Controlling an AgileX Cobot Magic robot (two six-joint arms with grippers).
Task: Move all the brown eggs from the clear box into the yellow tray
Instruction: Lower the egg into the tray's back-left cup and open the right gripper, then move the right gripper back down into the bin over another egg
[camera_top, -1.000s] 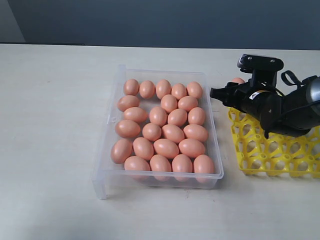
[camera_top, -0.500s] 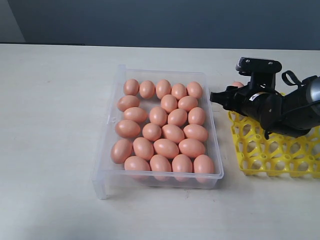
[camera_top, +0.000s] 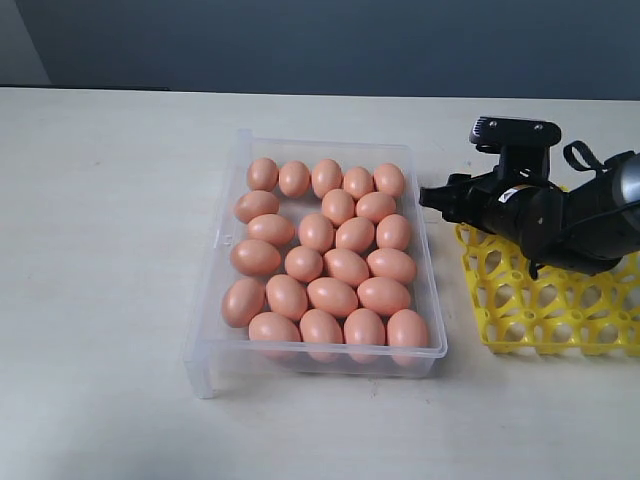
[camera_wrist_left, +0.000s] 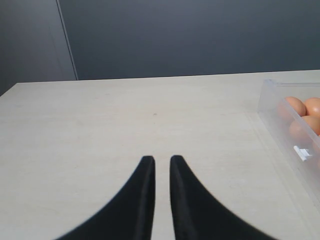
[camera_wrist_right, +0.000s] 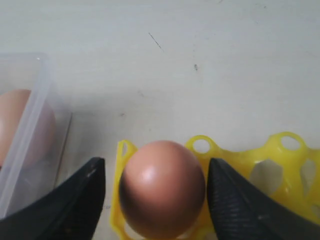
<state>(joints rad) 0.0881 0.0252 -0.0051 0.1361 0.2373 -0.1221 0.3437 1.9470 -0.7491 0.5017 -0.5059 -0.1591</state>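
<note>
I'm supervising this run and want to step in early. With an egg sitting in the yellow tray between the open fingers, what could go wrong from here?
1. The right gripper stands open, close on both sides of the egg in the yellow tray's corner cup. Lifting off could nudge it out.
2. The brown eggs in the clear box lie packed and touching, so fingers pushed between them might knock neighbours.

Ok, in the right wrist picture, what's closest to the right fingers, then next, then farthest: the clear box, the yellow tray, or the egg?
1. The egg, right between the right fingers.
2. The yellow tray, just under the egg.
3. The clear box, off to one side, past the tray's corner.
</note>
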